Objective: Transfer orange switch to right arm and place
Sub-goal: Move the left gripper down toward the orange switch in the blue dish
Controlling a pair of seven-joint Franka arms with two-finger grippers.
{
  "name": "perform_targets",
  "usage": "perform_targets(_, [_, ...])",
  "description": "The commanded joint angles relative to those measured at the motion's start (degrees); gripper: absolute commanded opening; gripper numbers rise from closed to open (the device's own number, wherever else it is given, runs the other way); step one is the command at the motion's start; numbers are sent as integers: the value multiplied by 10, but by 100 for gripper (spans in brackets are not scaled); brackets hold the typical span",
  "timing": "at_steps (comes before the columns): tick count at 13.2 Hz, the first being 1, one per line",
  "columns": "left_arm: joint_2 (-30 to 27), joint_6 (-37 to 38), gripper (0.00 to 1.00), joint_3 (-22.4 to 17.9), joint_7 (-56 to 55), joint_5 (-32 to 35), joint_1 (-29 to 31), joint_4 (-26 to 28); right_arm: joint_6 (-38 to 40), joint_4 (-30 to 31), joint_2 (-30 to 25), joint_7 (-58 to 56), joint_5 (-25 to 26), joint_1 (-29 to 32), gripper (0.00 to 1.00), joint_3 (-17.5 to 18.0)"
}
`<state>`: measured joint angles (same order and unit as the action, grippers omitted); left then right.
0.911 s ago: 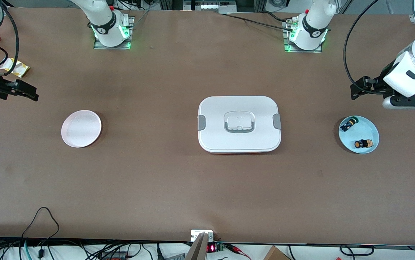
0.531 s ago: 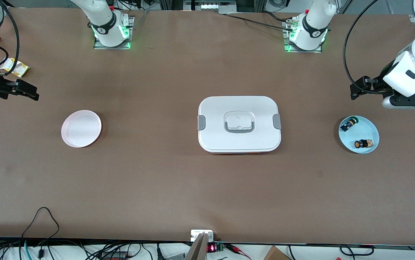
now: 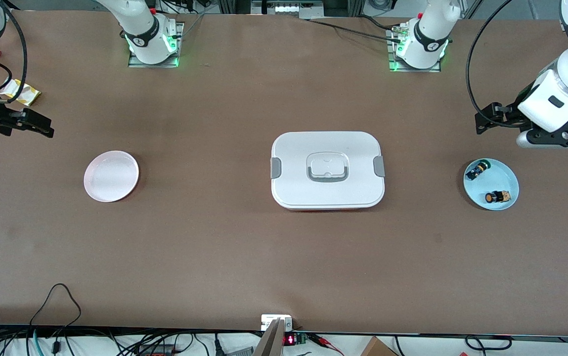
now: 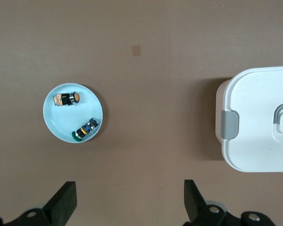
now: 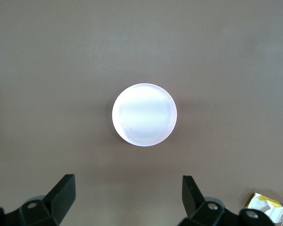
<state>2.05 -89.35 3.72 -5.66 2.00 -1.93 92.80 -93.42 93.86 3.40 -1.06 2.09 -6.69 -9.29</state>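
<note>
On the table [image 3: 224, 247], toward the left arm's end, a pale blue dish [image 3: 506, 173] holds two push-button switches lying on their sides. The orange switch [image 3: 496, 197] rests in the part of the dish nearer the front camera; its long axis runs roughly along the table's length, orange cap pointing toward the white lidded box [image 3: 327, 170] at the table's centre, tan body toward the left arm's end. The green-capped switch [image 3: 477, 169] lies apart from it, farther from the camera, set diagonally. The left end effector [image 4: 127, 200] hangs released, fingers spread wide, above bare table just beside the dish. The right end effector [image 5: 127, 200], likewise released and empty, hangs near the pink plate [image 3: 111, 176] at the right arm's end. A yellow wrapper [image 3: 21, 92] lies farther from the camera than this plate.
</note>
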Motion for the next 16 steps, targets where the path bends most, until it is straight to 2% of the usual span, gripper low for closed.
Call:
perform_targets(1, [20,36,100,2,-3,-2,0,-18,8,-1,-7,-6,-7,2,100,2])
perform_targets(5, [61,84,100,-4,2,5,4,-46,8,-1,-7,-7,-7,2,100,2])
perform_targets(7, [104,90,100,-6,3,-1,31,-48,8,-1,-7,-6,-6,2,100,2])
perform_targets(9, [121,84,100,-4,16,-7,51,-52,8,-1,-7,-7,-6,1,100,2])
perform_targets(10, [131,69,100,-6,37,4,54,-53,8,-1,-7,-7,-6,1,100,2])
perform_targets(11, [145,22,100,-6,62,25,72,-45,8,-1,-7,-6,-6,1,100,2])
perform_targets(13, [174,-46,100,-6,99,27,114,-22,8,-1,-7,-6,-6,2,100,2])
perform_targets(16, [230,-113,100,-6,119,28,143,-17,8,-1,-7,-6,-7,2,100,2])
